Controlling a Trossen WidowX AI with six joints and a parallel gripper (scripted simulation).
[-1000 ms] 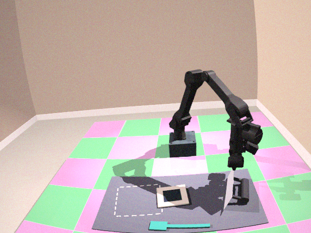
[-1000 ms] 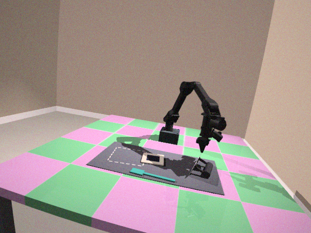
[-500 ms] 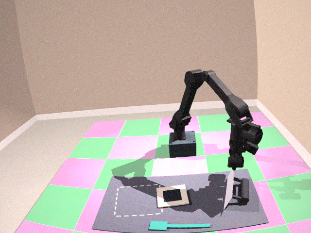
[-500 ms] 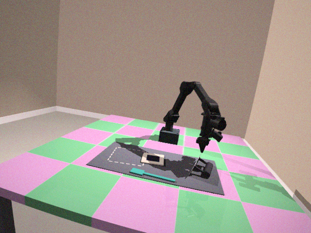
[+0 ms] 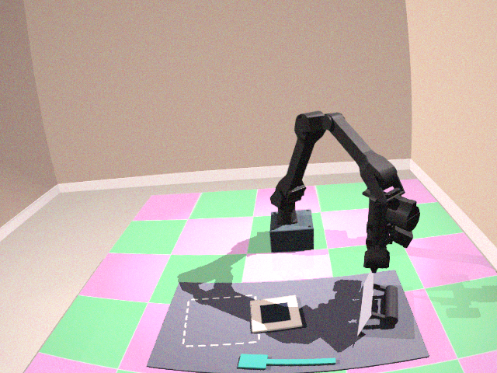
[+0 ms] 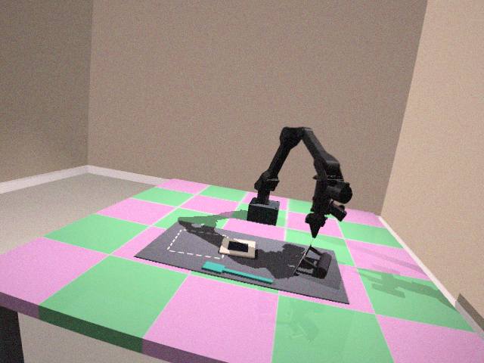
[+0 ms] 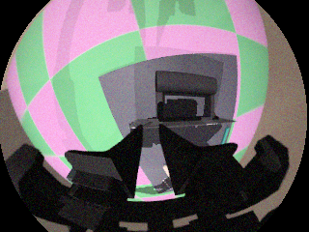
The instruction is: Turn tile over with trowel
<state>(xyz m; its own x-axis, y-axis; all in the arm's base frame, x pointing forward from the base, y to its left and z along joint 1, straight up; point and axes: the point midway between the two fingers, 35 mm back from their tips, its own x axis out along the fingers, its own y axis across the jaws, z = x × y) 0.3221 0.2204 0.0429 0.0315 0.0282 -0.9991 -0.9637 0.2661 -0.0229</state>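
Observation:
The tile (image 5: pixel 296 313) (image 6: pixel 252 249) lies flat, cream with its dark square mark facing up. Its left edge overlaps the right side of the dashed outline (image 5: pixel 189 346); most of it lies outside. The trowel, a pale thin blade (image 5: pixel 364 307) with a black bar handle (image 5: pixel 391 304) (image 6: pixel 324 263) (image 7: pixel 186 82), stands steeply tilted on its edge at the mat's right, handle on the right. My gripper (image 5: pixel 373 270) (image 6: pixel 314 237) (image 7: pixel 151 127) points down at the blade's top edge. Its fingertips are slightly apart, with nothing visibly gripped between them; contact with the edge is unclear.
A teal spatula-like tool (image 5: pixel 299 361) (image 6: pixel 246 275) lies along the front of the grey mat (image 5: pixel 168 353) (image 6: pixel 156 253), in front of the tile. The arm's base (image 5: pixel 291 236) (image 6: pixel 263 212) stands behind the mat. The arm's shadow falls across the mat.

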